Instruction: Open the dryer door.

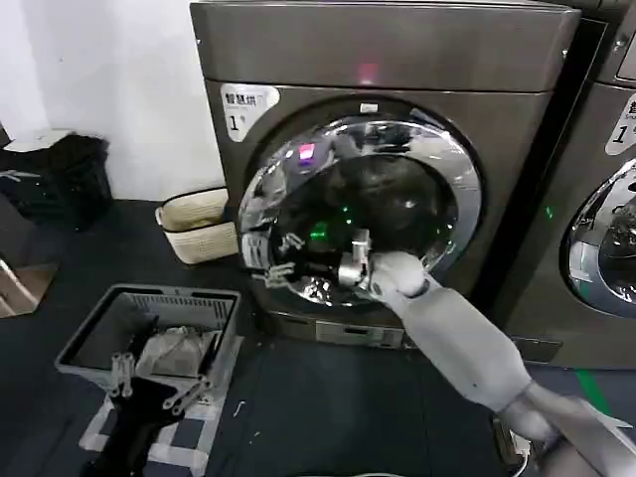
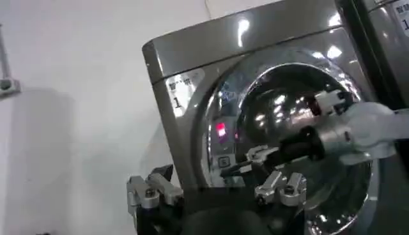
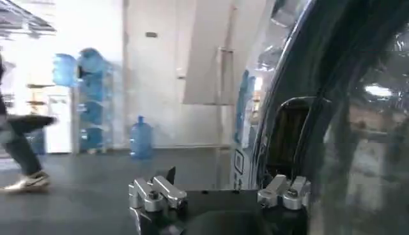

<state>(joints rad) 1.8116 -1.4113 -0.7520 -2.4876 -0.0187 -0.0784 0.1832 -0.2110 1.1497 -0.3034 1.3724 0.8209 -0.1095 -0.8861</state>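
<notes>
One gripper, your right gripper, reaches the left rim of the dryer door with fingers spread, holding nothing. Your left gripper hangs open above the basket.

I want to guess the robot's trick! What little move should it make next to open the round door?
Probably close the right gripper on the door's lower-left rim, then pull. Its fingers sit open at that edge, and the door looks barely ajar. The left gripper waits low over the basket.
</notes>
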